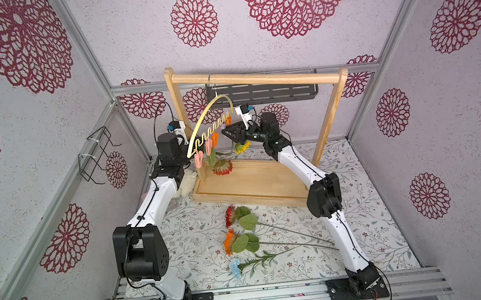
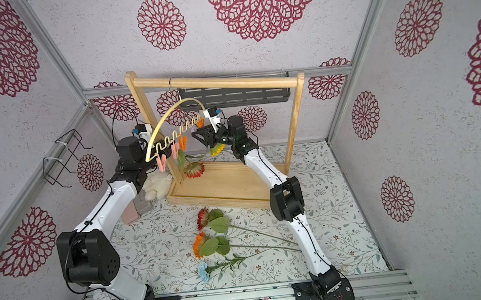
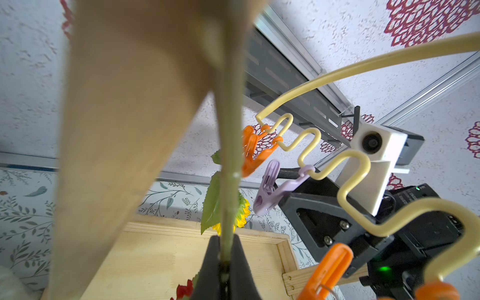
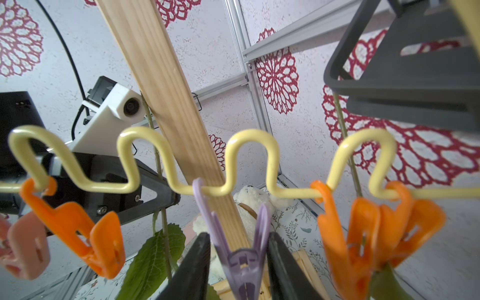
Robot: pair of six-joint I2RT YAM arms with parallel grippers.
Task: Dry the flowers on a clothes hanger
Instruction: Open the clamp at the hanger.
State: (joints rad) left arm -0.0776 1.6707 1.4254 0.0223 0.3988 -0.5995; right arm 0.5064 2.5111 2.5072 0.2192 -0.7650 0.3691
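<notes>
Left gripper (image 3: 225,262) pinches a flower stem (image 3: 228,161) beside the clothes hanger (image 1: 201,130) on the wooden rack (image 1: 256,78); right gripper (image 4: 239,259) brackets the lilac clothespin (image 4: 242,262). Incomplete squeezing risks the stem missing the clip's mouth.

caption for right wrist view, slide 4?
Right gripper bracketing the lilac clothespin on the hanger's wavy bar, orange pins either side.
</notes>
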